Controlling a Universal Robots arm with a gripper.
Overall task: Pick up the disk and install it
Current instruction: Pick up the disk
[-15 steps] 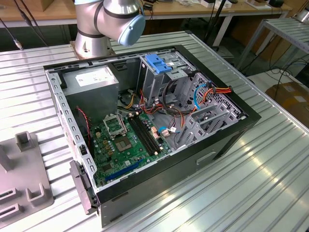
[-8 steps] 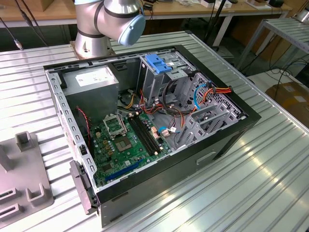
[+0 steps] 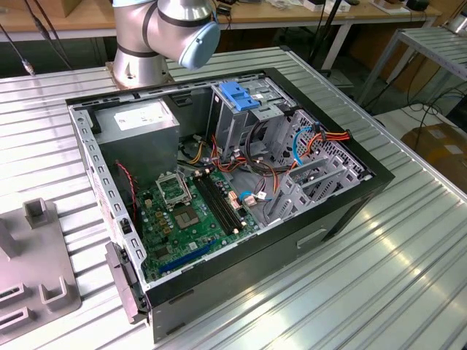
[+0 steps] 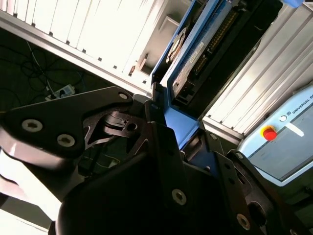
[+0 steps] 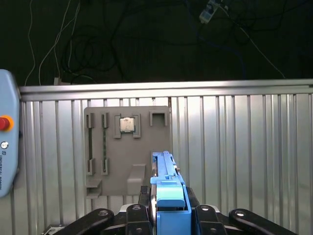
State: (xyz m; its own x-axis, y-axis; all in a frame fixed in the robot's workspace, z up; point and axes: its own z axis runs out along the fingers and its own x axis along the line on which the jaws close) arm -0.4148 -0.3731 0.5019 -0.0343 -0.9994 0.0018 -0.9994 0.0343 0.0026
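Your hand (image 5: 168,198) is closed on the disk (image 5: 167,169). In the first wrist view its fingers clamp either side of the blue carrier rail, with the ribbed bench (image 5: 244,147) and a grey fixture plate (image 5: 124,156) carrying a chip (image 5: 127,124) behind it. In the exterior view you see the computer case (image 3: 343,208) lying open on the bench, a blue bracket (image 3: 239,95) atop its drive cage.

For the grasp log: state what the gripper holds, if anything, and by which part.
The gripper holds the disk, pinched across its flat faces at the blue carrier end; the rest of the disk juts out beyond the grip.
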